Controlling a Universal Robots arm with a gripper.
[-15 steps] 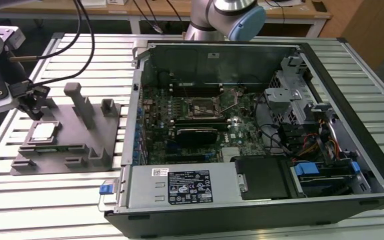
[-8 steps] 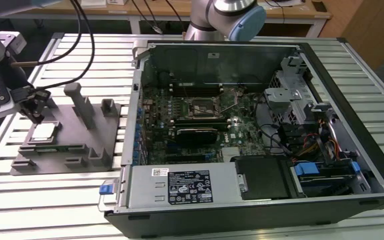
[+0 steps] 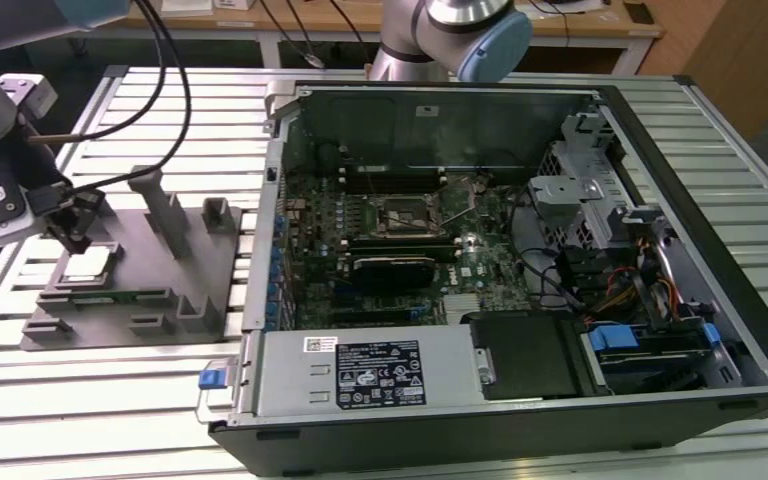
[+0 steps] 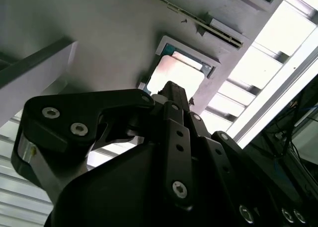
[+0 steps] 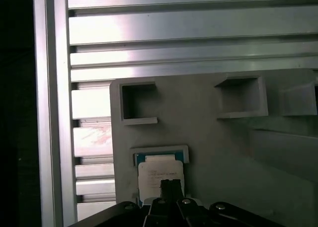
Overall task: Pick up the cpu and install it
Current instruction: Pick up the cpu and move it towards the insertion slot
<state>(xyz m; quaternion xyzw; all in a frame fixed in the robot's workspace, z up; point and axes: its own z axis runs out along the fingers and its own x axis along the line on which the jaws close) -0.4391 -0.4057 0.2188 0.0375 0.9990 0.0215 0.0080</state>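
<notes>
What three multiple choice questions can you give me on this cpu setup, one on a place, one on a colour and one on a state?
1. Where does the cpu lie?
A. In a person's hand.
B. In a recess of the fixture.
C. On the floor.
2. What colour is the fixture?
A. Red.
B. Yellow.
C. Grey.
3. How does the computer case stand?
A. Open.
B. Closed.
C. Wrapped.
Answers: B, the gripper is over it there; C, its surface is plain grey; A, the motherboard shows inside.
</notes>
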